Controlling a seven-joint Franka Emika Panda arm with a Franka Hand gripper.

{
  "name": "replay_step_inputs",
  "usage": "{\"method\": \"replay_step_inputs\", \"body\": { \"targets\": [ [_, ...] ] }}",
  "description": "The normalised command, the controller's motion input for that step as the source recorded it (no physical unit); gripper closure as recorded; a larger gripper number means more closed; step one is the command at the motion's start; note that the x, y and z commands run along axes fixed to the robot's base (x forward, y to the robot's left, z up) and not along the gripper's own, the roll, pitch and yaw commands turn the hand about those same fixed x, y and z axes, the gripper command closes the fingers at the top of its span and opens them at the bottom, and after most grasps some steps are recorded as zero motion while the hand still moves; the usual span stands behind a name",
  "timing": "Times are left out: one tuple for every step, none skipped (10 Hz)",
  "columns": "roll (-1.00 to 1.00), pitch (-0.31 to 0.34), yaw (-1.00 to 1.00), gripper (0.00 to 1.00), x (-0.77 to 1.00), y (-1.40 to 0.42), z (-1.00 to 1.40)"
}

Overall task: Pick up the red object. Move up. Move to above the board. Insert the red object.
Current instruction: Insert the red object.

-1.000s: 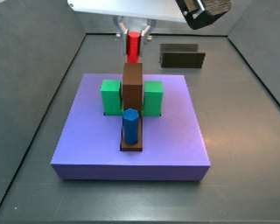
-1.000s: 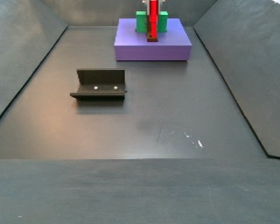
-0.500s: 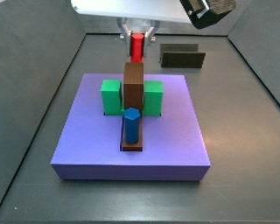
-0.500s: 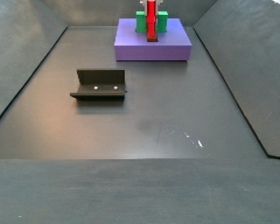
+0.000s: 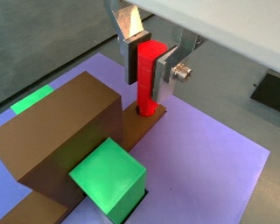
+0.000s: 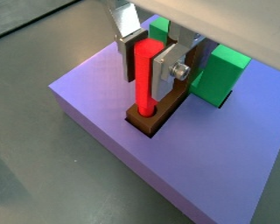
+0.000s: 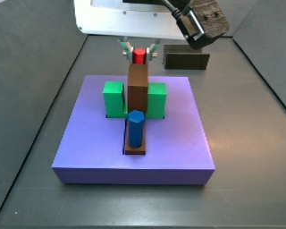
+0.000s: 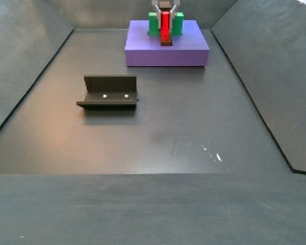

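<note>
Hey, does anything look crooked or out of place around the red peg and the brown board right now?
Nothing stands out. The red object stands upright with its foot in the board, the gripper jaws closed around it. The blue peg also stands straight.

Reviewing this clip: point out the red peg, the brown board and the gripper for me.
red object [image 6: 143, 77], in a wrist view: middle of its shaft.
board [image 5: 55, 131], in a wrist view: top face of the raised block.
gripper [image 6: 150, 68], in a wrist view: between the fingertips, clamping the peg.
</note>
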Motion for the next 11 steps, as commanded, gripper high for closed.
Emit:
{"method": "replay_step_inputs", "body": {
  "targets": [
    [0.19, -0.194, 0.00, 1.00, 0.03, 0.06, -0.19],
    [0.31, -0.176, 0.00, 1.00, 0.00, 0.02, -0.08],
    [0.36, -0.107, -0.01, 1.00, 0.00, 0.03, -0.05],
    [0.40, -0.070, -0.07, 1.00, 0.00, 0.00, -0.02],
    [0.38, -0.066, -0.05, 1.00, 0.00, -0.01, -0.09],
    [0.15, -0.061, 0.00, 1.00, 0.00, -0.01, -0.27],
    [-0.05, -0.051, 0.00, 1.00, 0.00, 0.00, -0.41],
    [-0.20, 0.000, 0.00, 1.00, -0.01, 0.05, -0.53],
    [-0.28, 0.059, 0.00, 1.00, -0.01, 0.14, -0.61],
    [-0.27, 0.070, 0.00, 1.00, -0.01, 0.15, -0.61],
    [-0.28, 0.066, 0.00, 1.00, 0.00, 0.14, -0.59]
  ]
}}
